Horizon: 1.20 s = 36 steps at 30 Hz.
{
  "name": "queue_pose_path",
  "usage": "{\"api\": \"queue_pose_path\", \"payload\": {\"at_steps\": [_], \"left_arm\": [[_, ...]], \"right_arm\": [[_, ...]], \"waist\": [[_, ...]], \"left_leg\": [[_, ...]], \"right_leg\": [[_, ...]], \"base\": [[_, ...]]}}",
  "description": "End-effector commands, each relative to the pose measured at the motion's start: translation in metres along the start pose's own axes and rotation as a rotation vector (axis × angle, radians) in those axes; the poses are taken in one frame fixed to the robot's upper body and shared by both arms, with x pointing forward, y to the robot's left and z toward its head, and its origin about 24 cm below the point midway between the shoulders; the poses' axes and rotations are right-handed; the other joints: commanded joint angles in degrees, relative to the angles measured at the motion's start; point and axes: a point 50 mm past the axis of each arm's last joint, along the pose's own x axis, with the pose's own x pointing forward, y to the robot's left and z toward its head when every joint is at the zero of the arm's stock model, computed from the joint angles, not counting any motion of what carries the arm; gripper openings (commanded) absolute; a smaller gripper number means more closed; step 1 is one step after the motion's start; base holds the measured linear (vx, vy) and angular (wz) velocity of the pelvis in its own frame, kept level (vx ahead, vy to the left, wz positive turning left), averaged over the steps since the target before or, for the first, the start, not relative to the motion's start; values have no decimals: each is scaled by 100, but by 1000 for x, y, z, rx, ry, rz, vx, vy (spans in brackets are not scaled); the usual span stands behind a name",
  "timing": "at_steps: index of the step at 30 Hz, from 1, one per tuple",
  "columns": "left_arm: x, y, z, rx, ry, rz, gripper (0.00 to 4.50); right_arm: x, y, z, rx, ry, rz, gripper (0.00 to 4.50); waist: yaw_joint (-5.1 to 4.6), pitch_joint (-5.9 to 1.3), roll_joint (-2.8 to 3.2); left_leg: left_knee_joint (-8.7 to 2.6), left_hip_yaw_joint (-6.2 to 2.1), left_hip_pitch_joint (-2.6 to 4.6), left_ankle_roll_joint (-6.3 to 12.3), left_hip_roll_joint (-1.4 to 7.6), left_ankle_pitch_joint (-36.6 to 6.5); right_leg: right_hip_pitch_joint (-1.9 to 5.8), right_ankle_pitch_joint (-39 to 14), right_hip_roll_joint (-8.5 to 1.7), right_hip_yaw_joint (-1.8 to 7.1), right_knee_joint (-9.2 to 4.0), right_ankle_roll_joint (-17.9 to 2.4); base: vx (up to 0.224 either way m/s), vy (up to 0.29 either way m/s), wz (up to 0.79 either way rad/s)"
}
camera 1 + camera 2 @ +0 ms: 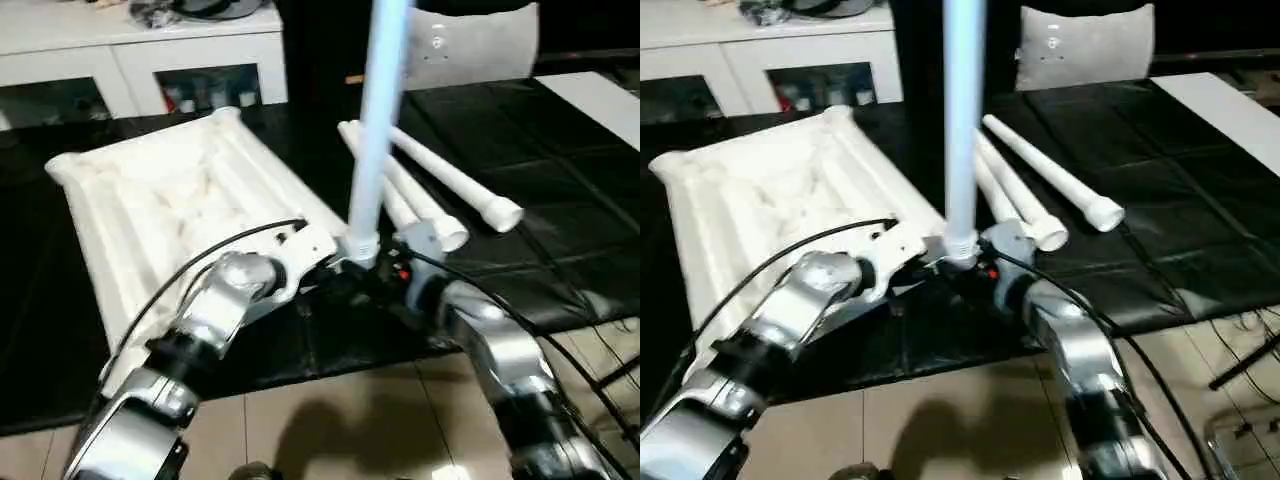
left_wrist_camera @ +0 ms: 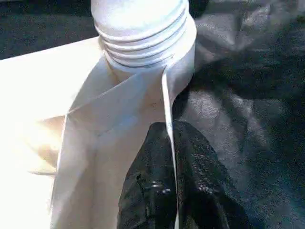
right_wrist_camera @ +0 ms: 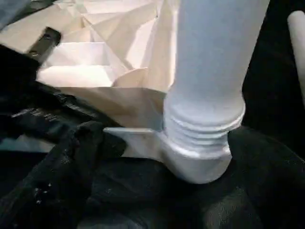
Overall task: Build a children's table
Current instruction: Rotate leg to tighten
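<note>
The children's table top [image 1: 150, 200] lies ribbed side up on a black mat [image 1: 540, 240]. One white leg [image 1: 378, 120] stands upright in the near right corner socket [image 3: 195, 162], its threads showing at the base [image 2: 143, 33]. My left gripper [image 2: 170, 131] is shut on the thin white rim of the top just beside that socket. My right gripper [image 1: 385, 275] sits at the leg's base from the other side, open, with a black finger [image 3: 81, 143] apart from the socket. Three loose legs [image 1: 455, 190] [image 1: 415, 215] lie on the mat behind.
A white cabinet [image 1: 150, 50] stands at the back left and a white panel [image 1: 470, 45] leans at the back. A white board [image 1: 600, 95] lies far right. The mat's front edge meets tiled floor [image 1: 330, 420]. Cables [image 1: 1240, 350] trail at the right.
</note>
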Motion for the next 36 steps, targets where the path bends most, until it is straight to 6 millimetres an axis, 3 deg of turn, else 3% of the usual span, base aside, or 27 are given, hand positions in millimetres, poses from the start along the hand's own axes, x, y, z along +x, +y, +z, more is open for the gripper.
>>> {"api": "queue_pose_path", "payload": {"at_steps": [1,3,6,7,9,14,15,16,21,23,25,26,27,28,29,30,31,36], "left_arm": [[1,18,20,49,-44,87,0],[3,21,22,18,-51,101,44],[5,25,24,-1,-59,130,59],[5,32,30,-3,-98,227,81],[5,35,32,-14,-121,267,91],[2,33,39,-83,-235,297,126],[-1,32,39,-123,-279,299,126],[-1,32,39,-123,-279,299,126],[-25,23,34,-228,-400,335,126],[-39,19,32,-276,-452,378,126],[-44,18,31,-291,-470,399,126],[-56,15,28,-304,-493,452,126],[-62,14,26,-312,-499,475,126],[-62,14,26,-312,-499,475,126],[-76,10,18,-329,-507,549,126],[-80,8,13,-352,-502,575,126],[-85,3,6,-385,-493,612,126],[-89,-8,-2,-427,-468,632,126]], "right_arm": [[-8,-2,6,12,-26,-30,446],[-10,-2,7,15,-29,-38,450],[-12,0,8,13,-37,-43,450],[-12,4,9,-5,-39,-38,450],[-12,5,8,-10,-38,-37,450],[-15,6,10,-21,-51,-58,450],[-19,5,13,-21,-65,-75,450],[-19,5,13,-21,-65,-75,450],[-28,10,21,-33,-88,-99,450],[-33,13,21,-40,-89,-126,450],[-35,14,21,-39,-99,-139,450],[-40,14,19,-7,-121,-184,450],[-42,14,18,9,-128,-202,450],[-42,14,18,9,-128,-202,450],[-49,12,15,42,-132,-253,450],[-52,11,13,42,-125,-270,450],[-55,9,11,40,-115,-293,450],[-59,7,11,39,-121,-312,450]], "waist": [[-20,-386,-28],[-25,-396,-43],[-38,-410,-9],[-50,-403,-5],[-39,-413,-20],[-22,-386,-41],[-22,-380,-87],[-8,-384,-63],[-25,-375,-94],[-26,-379,-75],[-26,-354,-82],[-30,-319,-64],[-37,-311,-68],[-56,-292,-79],[-52,-302,-88],[-64,-288,-115],[-73,-288,-120],[-69,-276,-118]], "left_leg": [[-368,-92,86,357,286,-624],[-364,-105,57,394,293,-501],[-343,-110,74,460,298,-467],[-331,-111,54,504,282,-461],[-329,-115,61,526,300,-467],[-337,-94,73,540,307,-544],[-342,-88,67,542,303,-536],[-343,-93,70,548,321,-490],[-354,-85,61,608,343,-447],[-355,-87,75,577,358,-450],[-370,-74,68,526,360,-600],[-385,-70,80,440,340,-839],[-409,-76,76,396,366,-907],[-425,-72,79,341,338,-1032],[-421,-70,100,299,334,-1073],[-443,-81,61,284,347,-1036],[-443,-75,73,266,342,-1037],[-452,-75,90,188,323,-1181]], "right_leg": [[297,-122,-515,360,-471,-977],[328,93,-541,349,-436,-1052],[328,341,-546,345,-420,-1162],[338,397,-541,342,-433,-1183],[357,492,-560,342,-409,-1252],[334,103,-565,345,-444,-1267],[340,42,-554,344,-444,-1249],[331,57,-567,350,-429,-1250],[310,112,-555,354,-413,-1224],[304,67,-556,354,-390,-1246],[288,-219,-560,358,-428,-1205],[260,-733,-549,360,-498,-1076],[265,-850,-555,365,-506,-1026],[242,-1125,-518,355,-544,-911],[241,-1196,-515,359,-547,-873],[255,-1178,-522,369,-549,-807],[240,-1181,-506,368,-552,-769],[204,-1449,-484,382,-595,-585]], "base": [[0,0,0],[0,0,0],[0,0,0],[0,0,0],[0,0,0],[0,0,0],[0,0,0],[0,0,0],[0,0,0],[0,0,0],[0,0,0],[0,0,0],[0,0,0],[0,0,0],[0,0,0],[0,0,0],[0,0,0],[0,0,0]]}}
